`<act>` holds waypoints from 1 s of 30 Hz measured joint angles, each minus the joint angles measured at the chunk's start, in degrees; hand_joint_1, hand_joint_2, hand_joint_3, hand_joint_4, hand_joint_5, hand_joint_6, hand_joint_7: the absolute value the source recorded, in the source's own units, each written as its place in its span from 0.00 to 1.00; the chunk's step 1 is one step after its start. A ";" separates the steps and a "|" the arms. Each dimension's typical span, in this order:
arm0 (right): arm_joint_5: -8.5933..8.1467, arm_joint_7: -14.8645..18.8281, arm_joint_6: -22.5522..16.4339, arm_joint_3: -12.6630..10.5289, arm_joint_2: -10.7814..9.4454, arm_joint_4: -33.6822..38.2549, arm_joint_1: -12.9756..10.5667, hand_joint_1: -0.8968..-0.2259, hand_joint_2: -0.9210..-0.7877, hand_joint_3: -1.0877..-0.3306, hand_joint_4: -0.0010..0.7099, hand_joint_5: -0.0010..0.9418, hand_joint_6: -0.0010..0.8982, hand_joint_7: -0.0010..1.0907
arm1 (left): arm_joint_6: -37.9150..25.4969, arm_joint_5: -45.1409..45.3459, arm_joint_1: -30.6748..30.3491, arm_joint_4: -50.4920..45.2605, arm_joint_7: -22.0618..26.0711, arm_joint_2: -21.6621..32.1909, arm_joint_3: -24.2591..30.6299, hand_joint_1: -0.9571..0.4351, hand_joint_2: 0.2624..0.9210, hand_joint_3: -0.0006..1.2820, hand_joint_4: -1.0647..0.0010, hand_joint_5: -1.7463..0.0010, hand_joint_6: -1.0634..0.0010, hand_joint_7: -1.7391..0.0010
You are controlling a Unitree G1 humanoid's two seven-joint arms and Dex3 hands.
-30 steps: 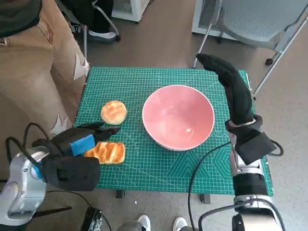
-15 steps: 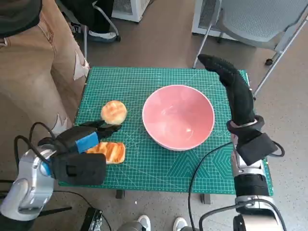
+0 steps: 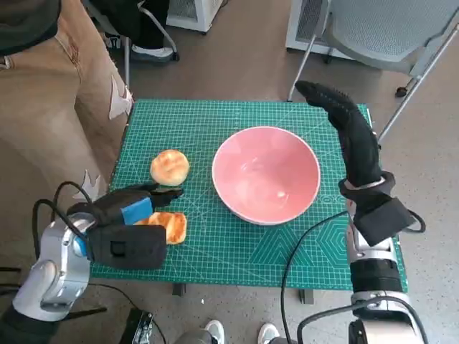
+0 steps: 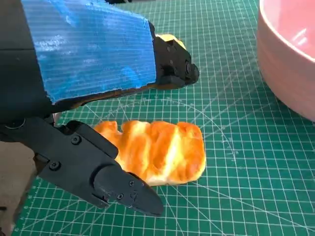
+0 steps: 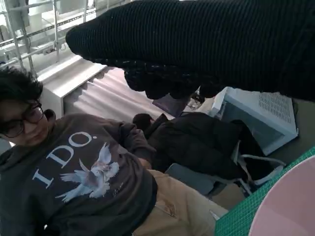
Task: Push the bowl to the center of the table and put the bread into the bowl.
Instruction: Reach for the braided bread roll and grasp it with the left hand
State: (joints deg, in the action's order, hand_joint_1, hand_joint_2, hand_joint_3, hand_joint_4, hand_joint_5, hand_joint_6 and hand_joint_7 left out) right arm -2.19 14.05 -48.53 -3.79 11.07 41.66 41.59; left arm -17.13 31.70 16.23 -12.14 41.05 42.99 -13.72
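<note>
The pink bowl [image 3: 265,174] stands near the middle of the green cutting mat [image 3: 215,122]. A round bun [image 3: 170,166] lies to its left, and a flat toasted bread slice [image 3: 168,226] lies nearer the front edge. My left hand [image 3: 125,215] hovers over that slice with fingers apart, holding nothing. In the left wrist view the bread slice [image 4: 157,150] lies between the upper fingers [image 4: 172,69] and the thumb, with the bowl [image 4: 290,59] beside it. My gloved right hand [image 3: 344,122] is raised off the bowl's far right rim, stretched out and empty.
A person in tan trousers [image 3: 50,107] sits close to the table's left side. A grey chair [image 3: 387,32] stands behind the far right corner. In the right wrist view a seated person in a dark sweatshirt [image 5: 83,172] shows beyond the glove [image 5: 197,49].
My left arm has swung in toward the table, bringing the hand's fingers further over the flat bread slice. The bowl, the bun and the right hand have stayed put.
</note>
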 measured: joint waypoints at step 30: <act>-2.16 1.20 0.19 -0.18 0.00 0.24 0.04 0.28 0.00 0.30 0.21 0.00 0.00 0.40 | 6.08 -0.79 0.44 4.60 -4.23 -0.55 -0.49 0.69 0.93 0.06 0.26 0.36 0.34 0.41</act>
State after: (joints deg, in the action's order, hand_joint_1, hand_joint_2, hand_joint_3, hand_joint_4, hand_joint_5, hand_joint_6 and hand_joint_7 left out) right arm -4.35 15.25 -48.34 -3.97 11.07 41.89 41.63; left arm -11.05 30.91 16.67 -7.54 36.82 42.45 -14.21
